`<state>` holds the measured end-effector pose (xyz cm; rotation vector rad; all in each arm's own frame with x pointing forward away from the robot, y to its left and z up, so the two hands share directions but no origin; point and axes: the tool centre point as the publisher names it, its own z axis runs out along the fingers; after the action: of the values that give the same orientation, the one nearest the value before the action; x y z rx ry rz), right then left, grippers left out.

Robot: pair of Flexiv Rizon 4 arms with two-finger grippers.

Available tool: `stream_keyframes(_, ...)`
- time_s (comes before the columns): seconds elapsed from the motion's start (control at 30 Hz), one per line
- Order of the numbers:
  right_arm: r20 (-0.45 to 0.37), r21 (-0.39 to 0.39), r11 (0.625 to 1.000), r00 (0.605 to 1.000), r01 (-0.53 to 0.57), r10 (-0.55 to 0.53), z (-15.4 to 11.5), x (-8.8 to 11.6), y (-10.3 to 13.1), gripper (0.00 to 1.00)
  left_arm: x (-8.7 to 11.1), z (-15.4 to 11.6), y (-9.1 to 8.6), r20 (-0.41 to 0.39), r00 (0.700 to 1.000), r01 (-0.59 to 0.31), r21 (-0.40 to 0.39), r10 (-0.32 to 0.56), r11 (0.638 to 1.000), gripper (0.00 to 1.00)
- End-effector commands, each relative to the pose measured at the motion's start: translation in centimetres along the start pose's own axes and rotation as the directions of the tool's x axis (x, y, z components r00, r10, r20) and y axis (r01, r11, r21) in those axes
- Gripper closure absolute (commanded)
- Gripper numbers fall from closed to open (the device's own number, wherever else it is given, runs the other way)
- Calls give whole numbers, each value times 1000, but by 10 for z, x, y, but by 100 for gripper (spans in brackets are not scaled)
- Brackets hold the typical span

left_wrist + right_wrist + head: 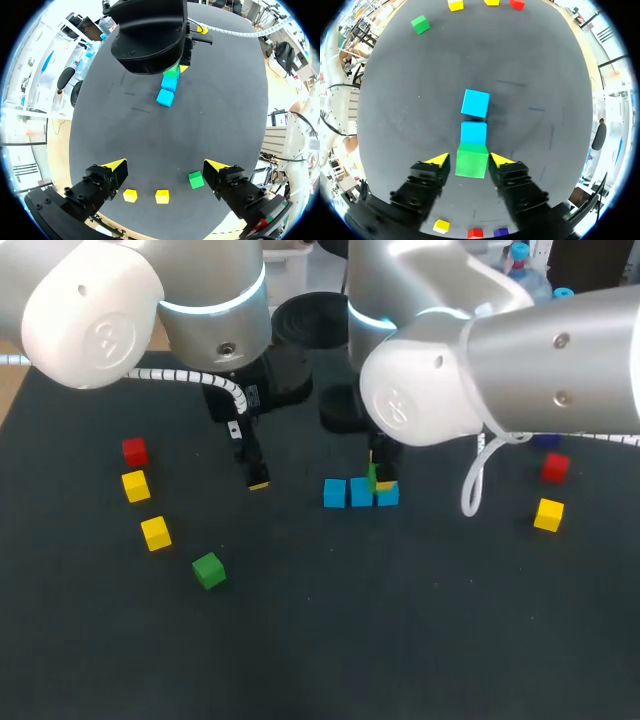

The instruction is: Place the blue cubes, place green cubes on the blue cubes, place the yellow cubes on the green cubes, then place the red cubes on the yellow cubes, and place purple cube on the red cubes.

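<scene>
Three blue cubes (361, 492) lie in a row at mid table. A green cube (471, 160) rests on the right-hand one, covering it in the right wrist view, with the other two blue cubes (475, 103) ahead of it. My right gripper (470, 160) straddles this green cube, its yellow tips standing just off the cube's sides, so it is open. My left gripper (166, 165) hangs wide open and empty above the table (420, 640), left of the row. A loose green cube (209, 570) lies at the front left, near its right finger (217, 166) in the left wrist view.
At the left lie a red cube (135, 451) and two yellow cubes (136, 486) (155, 533). At the right are a red cube (555, 468), a yellow cube (548, 514) and a purple cube (501, 232), mostly hidden by my right arm in the head view.
</scene>
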<state>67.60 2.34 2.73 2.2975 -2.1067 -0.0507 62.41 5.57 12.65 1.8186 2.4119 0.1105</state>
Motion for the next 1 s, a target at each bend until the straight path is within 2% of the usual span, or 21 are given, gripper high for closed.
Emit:
stream_keyframes(0.03, 2, -4, 1000, 1000, 1, -1, 1, 0, 0, 0, 0, 0, 0, 0, 1000, 1, -1, -1, 1000, 0)
stream_keyframes(0.27, 38, 15, 1000, 999, -27, 26, -6, 1, -1, 0, 0, 0, 0, 0, 1000, 1, -1, -1, 1000, 0)
stream_keyframes(0.37, 75, 60, 996, 995, -63, 58, -22, 8, -5, 0, 0, 0, 0, 0, 1000, 1, -1, -1, 1000, 0)
stream_keyframes(0.5, 131, 163, 978, 986, -128, 108, -47, 19, -7, 0, 0, 0, 0, 0, 1000, 1, -1, -1, 1000, 0)
stream_keyframes(0.63, 203, 298, 931, 967, -211, 154, -79, 32, -8, 0, 0, 0, 0, 0, 1000, 1, -1, -1, 1000, 0)
stream_keyframes(0.7, 229, 329, 915, 959, -235, 164, -91, 37, -6, 0, 0, 0, 0, 0, 1000, 1, -1, -1, 1000, 0)
stream_keyframes(0.87, 311, 410, 857, 931, -311, 189, -106, 45, -4, 0, 0, 0, 0, 0, 1000, 1, -1, -1, 1000, 0)
stream_keyframes(1.0, 349, 506, 782, 915, -365, 202, -108, 47, -8, 0, 0, 0, 0, 0, 1000, 1, -1, -1, 1000, 0)
